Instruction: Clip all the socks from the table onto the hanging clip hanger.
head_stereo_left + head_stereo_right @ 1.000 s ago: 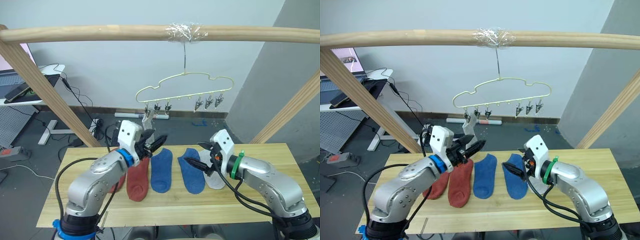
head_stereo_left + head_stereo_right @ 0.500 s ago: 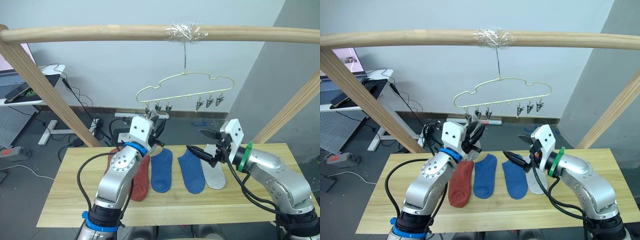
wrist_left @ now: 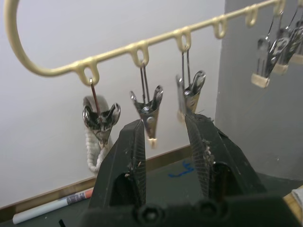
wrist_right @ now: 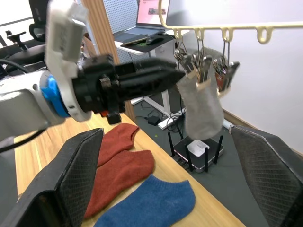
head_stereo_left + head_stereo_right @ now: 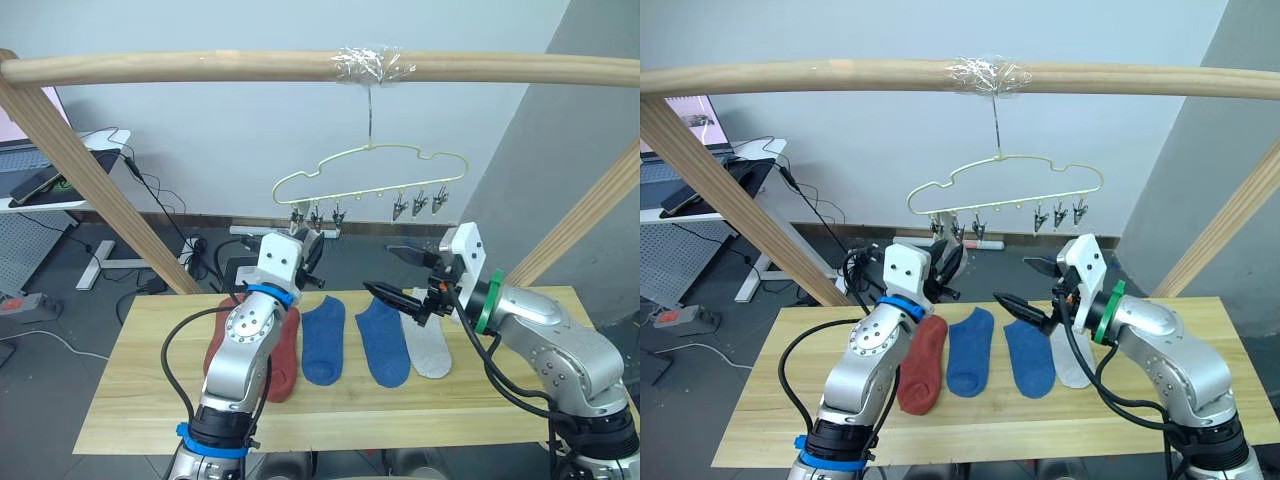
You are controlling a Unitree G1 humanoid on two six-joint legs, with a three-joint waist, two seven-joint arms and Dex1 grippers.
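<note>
Progress: one of six socks is hung. A light grey sock hangs from the clip at the robot's-left end of the clip hanger, which hangs by its hook from the taped wooden pole. The other clips in the row carry nothing: two more at the left end next to the hung sock, three grouped at the right end, and bare loops between.

Five socks lie on the counter, in a row below the hanger. From the hanger's left end to its right: two rust-red socks, partly hidden behind the left arm and touching or overlapping each other; two blue socks, side by side and just apart; and the second light grey sock, touching the right-hand blue one.

Left tool: raised to the left end of the hanger, just below the clips. Its fingers are parted and grasp nothing; the second clip hangs just above the gap between them.

Right tool: held above the counter, below the hanger's right end and over the blue and grey socks. Its fingers are spread wide and empty.

Assessment: the task is at an early stage. Five socks remain to be lifted and clipped, and five free clips match that count. Neither tool holds a sock, so the next pick-up has not begun.
</note>
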